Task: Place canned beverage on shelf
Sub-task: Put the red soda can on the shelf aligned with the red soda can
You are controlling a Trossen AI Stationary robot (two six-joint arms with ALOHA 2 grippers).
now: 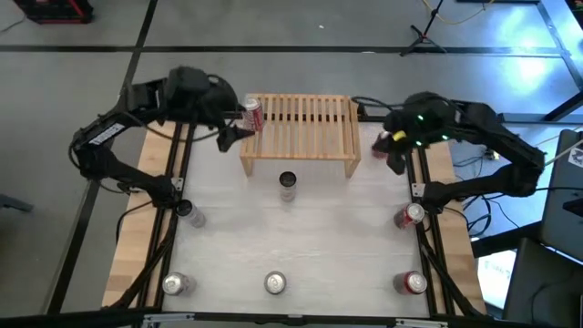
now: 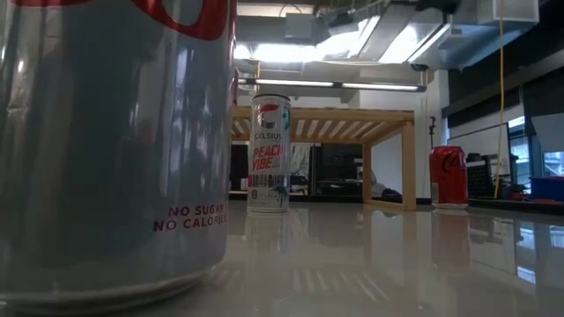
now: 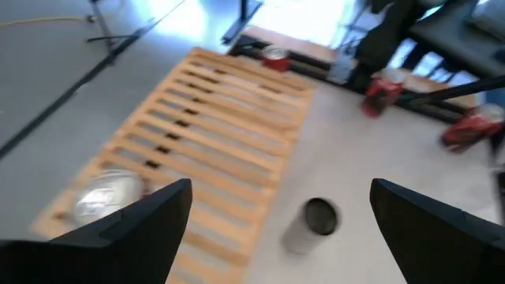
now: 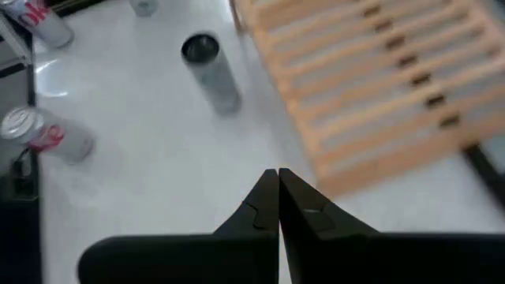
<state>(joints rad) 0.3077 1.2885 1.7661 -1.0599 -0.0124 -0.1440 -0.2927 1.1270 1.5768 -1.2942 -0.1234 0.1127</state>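
red can (image 1: 252, 115) | upright on shelf's left end; shelf (image 1: 305, 123) | light wood, slatted

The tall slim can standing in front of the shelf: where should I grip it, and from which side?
Grip the tall slim can across its round body, around mid-height, coming in level from the open table side. It stands upright and alone, with the shelf close behind it. The open left gripper looks nearest.
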